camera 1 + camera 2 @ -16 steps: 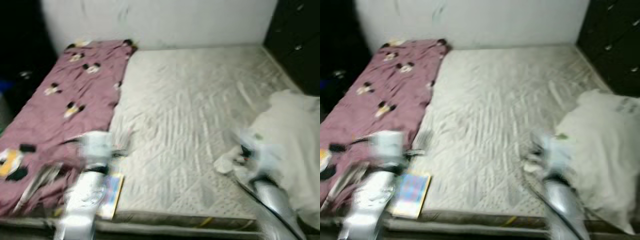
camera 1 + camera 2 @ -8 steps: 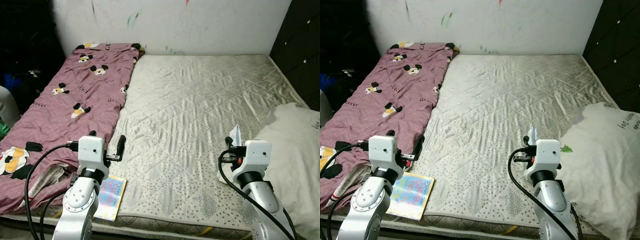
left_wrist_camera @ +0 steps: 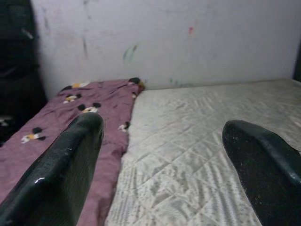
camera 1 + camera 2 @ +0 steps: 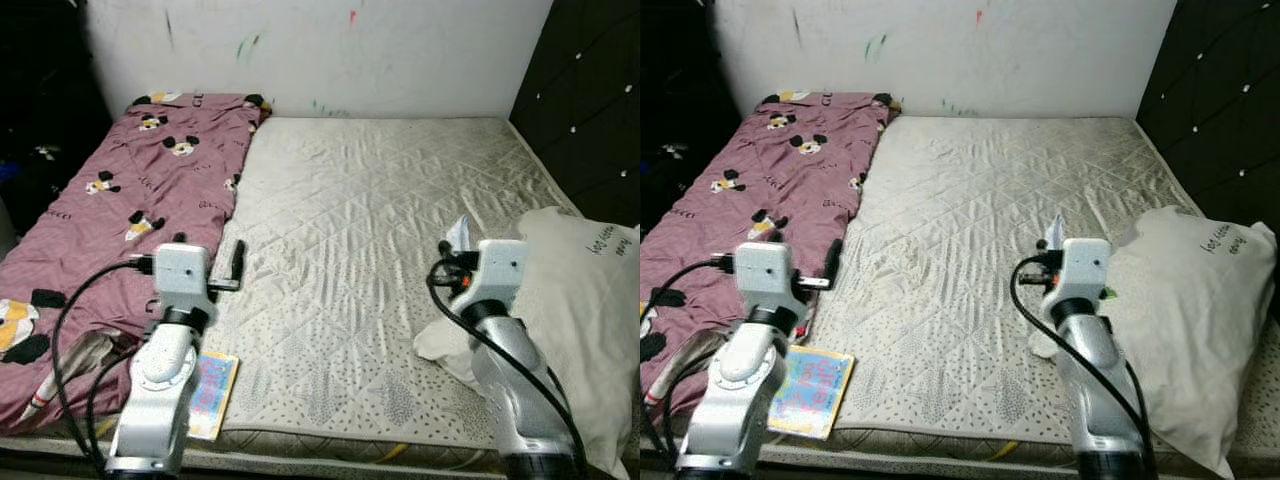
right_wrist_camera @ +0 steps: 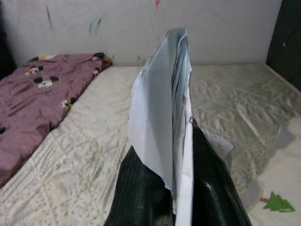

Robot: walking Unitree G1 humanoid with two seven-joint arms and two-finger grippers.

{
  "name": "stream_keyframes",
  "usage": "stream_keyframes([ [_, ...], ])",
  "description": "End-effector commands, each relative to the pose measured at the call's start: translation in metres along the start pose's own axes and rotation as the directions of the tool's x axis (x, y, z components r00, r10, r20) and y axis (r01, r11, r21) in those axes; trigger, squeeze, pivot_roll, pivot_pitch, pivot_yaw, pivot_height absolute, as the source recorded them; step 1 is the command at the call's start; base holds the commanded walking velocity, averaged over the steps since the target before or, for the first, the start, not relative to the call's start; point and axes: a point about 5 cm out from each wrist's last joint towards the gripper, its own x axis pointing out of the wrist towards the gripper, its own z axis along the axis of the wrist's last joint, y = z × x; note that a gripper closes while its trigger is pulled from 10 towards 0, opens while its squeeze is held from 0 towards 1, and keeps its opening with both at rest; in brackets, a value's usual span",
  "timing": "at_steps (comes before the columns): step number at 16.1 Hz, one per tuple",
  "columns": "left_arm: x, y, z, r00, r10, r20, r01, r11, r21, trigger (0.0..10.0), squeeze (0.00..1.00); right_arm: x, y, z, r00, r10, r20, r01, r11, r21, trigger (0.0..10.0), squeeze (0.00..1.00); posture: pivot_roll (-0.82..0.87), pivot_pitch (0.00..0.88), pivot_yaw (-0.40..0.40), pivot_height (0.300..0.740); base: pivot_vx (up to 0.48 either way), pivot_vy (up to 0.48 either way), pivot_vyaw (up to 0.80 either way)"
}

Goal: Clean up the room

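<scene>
You are looking down at a bare quilted mattress [image 4: 370, 220] that runs to the far white wall [image 4: 330, 50]. Your right gripper [image 5: 175, 188] is pinching a folded white paper [image 5: 162, 108] between its pressed-together fingers [image 5: 141, 193], and the sheet is standing up out of them. That gripper is hovering over the near right part of the mattress, just beside a white pillow [image 4: 590, 300] lying at the right edge. Your left gripper [image 3: 164, 155] is hanging with its fingers [image 3: 66, 165] spread wide and holding nothing, above the line where the mattress is meeting a pink cartoon-print sheet [image 4: 120, 210] on the left. A colourful booklet [image 4: 812, 392] is lying flat at the near left edge, just beside your left arm. A dark padded panel [image 4: 590, 90] is standing on the far right.
</scene>
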Motion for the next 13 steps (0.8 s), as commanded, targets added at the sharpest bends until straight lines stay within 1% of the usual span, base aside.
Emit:
stream_keyframes([
  [1,0.002,0.002,-0.003,1.000,0.019,0.003,-0.019,1.000,-0.004,10.0,0.00,0.003,0.004,0.003,1.000,0.015,0.020,-0.015,1.000,0.009,10.0,0.00,-0.06,0.000,0.047,0.740,0.000,0.000,-0.80],
  [4,0.006,0.001,-0.009,1.000,0.003,-0.008,-0.003,1.000,0.008,10.0,0.00,0.007,0.007,0.007,0.998,0.038,0.040,-0.039,0.999,0.007,10.0,0.00,-0.08,0.000,0.052,0.740,0.000,0.000,-0.80],
  [5,0.013,-0.001,-0.004,1.000,-0.005,0.008,0.004,1.000,0.009,10.0,0.00,0.008,0.002,0.009,0.998,0.024,0.050,-0.025,0.999,0.022,10.0,0.00,-0.08,0.000,0.061,0.740,0.000,0.000,-0.80],
  [7,0.018,-0.002,0.000,1.000,-0.009,0.030,0.009,1.000,-0.001,10.0,0.00,0.006,-0.007,0.001,0.999,-0.014,0.036,0.012,0.999,0.036,10.0,0.00,-0.08,0.000,0.061,0.740,0.000,0.000,-0.80],
  [9,0.016,0.000,-0.003,0.999,-0.010,0.035,0.010,1.000,0.002,10.0,0.00,0.001,-0.013,-0.012,0.997,-0.072,-0.002,0.072,0.995,0.067,10.0,0.00,-0.08,0.000,0.063,0.740,0.000,0.000,0.00],
  [10,0.013,0.003,-0.007,1.000,-0.006,0.023,0.006,1.000,-0.012,10.0,0.00,0.000,-0.012,-0.015,0.996,-0.084,-0.019,0.085,0.994,0.072,10.0,0.00,-0.08,0.000,0.061,0.740,0.000,0.000,0.00],
  [13,0.011,0.002,-0.007,1.000,0.004,0.028,-0.004,1.000,-0.025,10.0,0.00,0.000,-0.010,-0.014,0.996,-0.081,-0.023,0.082,0.995,0.048,10.0,0.00,-0.07,0.000,0.028,0.740,0.000,0.000,0.00],
])
